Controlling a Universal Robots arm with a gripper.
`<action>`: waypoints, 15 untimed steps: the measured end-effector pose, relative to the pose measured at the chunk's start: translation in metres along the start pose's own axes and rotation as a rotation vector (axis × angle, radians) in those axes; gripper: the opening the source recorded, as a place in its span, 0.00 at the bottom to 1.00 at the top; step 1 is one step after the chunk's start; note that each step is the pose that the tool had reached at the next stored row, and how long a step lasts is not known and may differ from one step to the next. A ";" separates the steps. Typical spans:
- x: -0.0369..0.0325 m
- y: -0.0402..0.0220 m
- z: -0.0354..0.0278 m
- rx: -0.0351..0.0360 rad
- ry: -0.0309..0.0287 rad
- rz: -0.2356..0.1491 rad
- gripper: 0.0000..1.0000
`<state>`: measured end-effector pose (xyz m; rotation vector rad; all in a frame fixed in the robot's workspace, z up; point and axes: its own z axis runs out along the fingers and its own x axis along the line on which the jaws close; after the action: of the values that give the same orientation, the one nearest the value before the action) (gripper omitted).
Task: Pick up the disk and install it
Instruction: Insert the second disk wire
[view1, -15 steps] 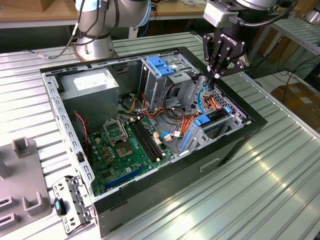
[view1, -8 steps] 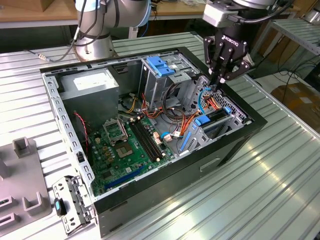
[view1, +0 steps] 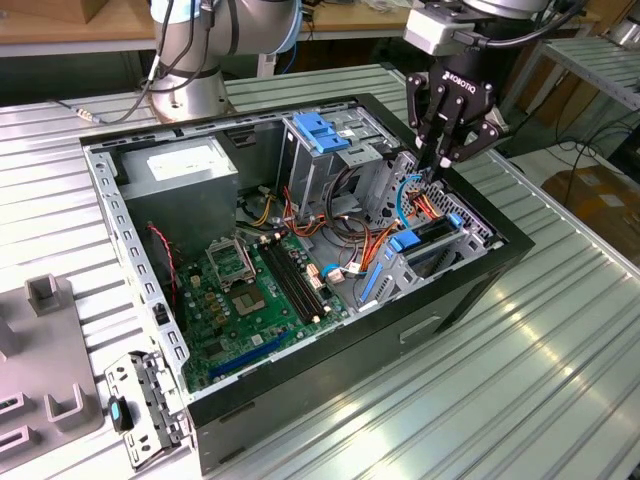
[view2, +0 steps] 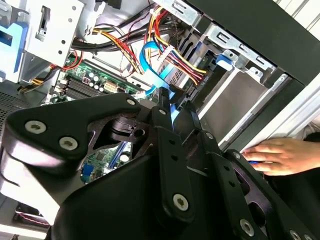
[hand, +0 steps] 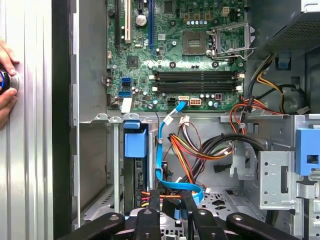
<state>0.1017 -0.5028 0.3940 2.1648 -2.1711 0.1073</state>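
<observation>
The disk (view1: 435, 238) sits on edge in the drive bay at the front corner of the open computer case (view1: 470, 290), its blue side rails showing. In the first wrist view its blue rail tab (hand: 135, 144) stands at the bay's mouth. My gripper (view1: 440, 165) hangs just above and behind the bay, among the cables. In both wrist views the fingers (hand: 155, 210) stand close together on the end of the blue flat cable (hand: 159, 155), which loops down from the motherboard. The gripper (view2: 172, 100) is part open at that cable's end.
A grey power-supply box (view1: 190, 175) and a metal cage with a blue top (view1: 322, 130) stand at the case's back. Orange and yellow wires (hand: 190, 150) crowd the gripper. A person's hand (hand: 6, 80) rests on the table outside the case. Grey fixtures (view1: 45, 350) lie at the exterior view's left.
</observation>
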 end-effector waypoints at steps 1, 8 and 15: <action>-0.0005 -0.0003 -0.0001 -0.0003 0.0006 0.000 0.31; -0.0093 -0.0017 0.0004 -0.0006 0.0109 0.000 0.31; -0.0152 -0.0021 0.0086 -0.0003 0.0824 0.000 0.23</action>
<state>0.1039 -0.4885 0.3839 2.1205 -2.1266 0.1925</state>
